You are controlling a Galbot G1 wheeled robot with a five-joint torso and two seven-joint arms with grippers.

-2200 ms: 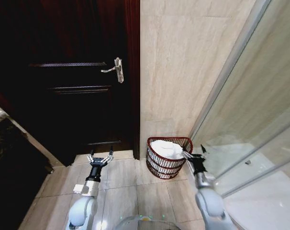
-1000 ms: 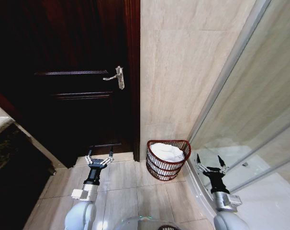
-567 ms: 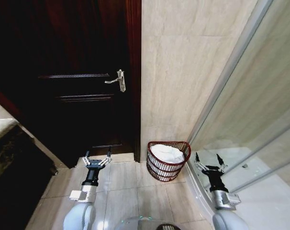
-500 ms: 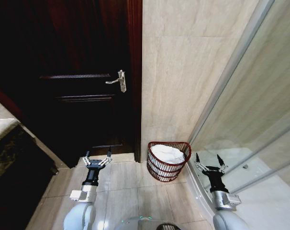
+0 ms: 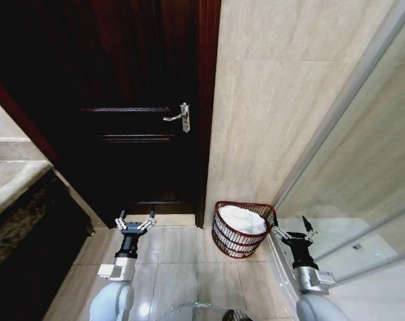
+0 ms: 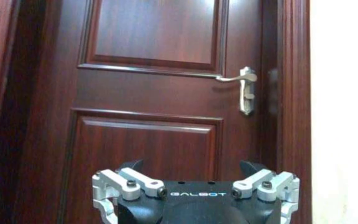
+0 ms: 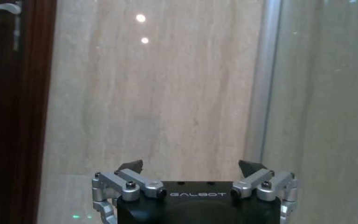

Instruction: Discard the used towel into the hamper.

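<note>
bathroom floor: towel [image 5: 242, 219] in hamper [image 5: 229, 242]; end effector [image 6: 196, 173] (marked "galbot") spread.

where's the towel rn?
In the head view the white towel lies inside the hamper, on the floor against the tiled wall, right of the dark door and just left of the open right gripper.

Head cam sits up high, looks fwd and down at the floor, w/ the dark door [image 5: 132, 127] on the left and the tiled wall [image 5: 269, 120] on the right. Left wrist cam sits behind the left gripper [image 6: 195, 179], faces that door [image 6: 154, 93] pretty close. Right wrist cam sits behind the right gripper [image 7: 191, 173], faces the wall [image 7: 154, 93]. Both wrist views catch the door handle [image 6: 244, 88], same as head cam.
</note>
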